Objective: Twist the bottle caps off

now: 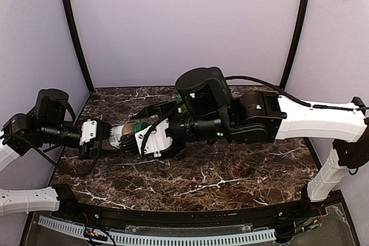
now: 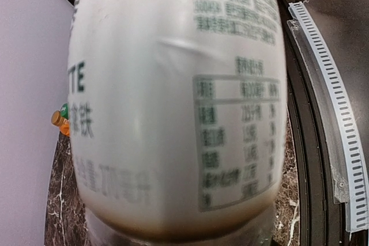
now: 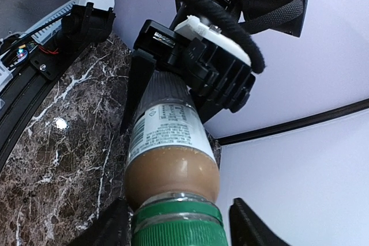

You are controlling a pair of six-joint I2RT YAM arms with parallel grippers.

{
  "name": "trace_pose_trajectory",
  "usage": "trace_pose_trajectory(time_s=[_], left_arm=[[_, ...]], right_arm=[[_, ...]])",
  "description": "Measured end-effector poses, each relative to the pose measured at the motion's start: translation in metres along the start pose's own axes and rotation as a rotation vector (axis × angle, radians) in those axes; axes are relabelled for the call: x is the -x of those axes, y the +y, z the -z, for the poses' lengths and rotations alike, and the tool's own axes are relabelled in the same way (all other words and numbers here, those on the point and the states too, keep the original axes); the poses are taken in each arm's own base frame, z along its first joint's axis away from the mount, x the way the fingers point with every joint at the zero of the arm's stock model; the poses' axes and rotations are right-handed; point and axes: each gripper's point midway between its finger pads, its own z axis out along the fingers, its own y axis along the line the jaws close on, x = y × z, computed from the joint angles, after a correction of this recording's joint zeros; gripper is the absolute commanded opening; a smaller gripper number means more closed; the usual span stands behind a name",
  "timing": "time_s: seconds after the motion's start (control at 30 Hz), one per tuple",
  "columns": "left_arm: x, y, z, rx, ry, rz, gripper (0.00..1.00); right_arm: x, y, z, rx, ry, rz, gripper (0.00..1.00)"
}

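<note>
Fingers (image 3: 109, 227) of the right gripper (image 3: 180, 226) stand apart on either side of the green cap (image 3: 176, 230). A gap shows on one side, and the cap is not clamped. Cap sits on the clear bottle (image 3: 167, 136), which is white-labelled, holds brown liquid and is held roughly level above the marble table (image 1: 230, 177). Left gripper (image 3: 181, 93) is clamped on the bottle's base end. The blurred label fills the left wrist view. The small orange and green shapes (image 2: 60, 117) at its left edge are possibly other bottles, too small to confirm.
</note>
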Motion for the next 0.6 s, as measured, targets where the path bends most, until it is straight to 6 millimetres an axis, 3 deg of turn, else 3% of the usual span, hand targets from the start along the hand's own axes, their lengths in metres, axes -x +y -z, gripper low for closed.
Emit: trace_pose_trajectory(time_s=[0.07,0.13,0.37,0.6], left_arm=[[0.009,0.0,-0.001,-0.008,-0.038,-0.017,0.01],[0.014,-0.001,-0.001,-0.014,-0.062,-0.034,0.01],[0.021,0.003,-0.001,0.002,-0.091,-0.058,0.01],[0.025,0.015,-0.002,0.058,-0.104,-0.061,0.01]], right_arm=[[0.0,0.0,-0.007,-0.019,0.0,-0.003,0.9],[-0.001,0.0,-0.011,-0.035,0.001,-0.021,0.98],[0.004,-0.012,0.0,-0.101,-0.03,-0.119,0.98],[0.027,-0.03,0.043,-0.117,-0.16,-0.286,0.99]])
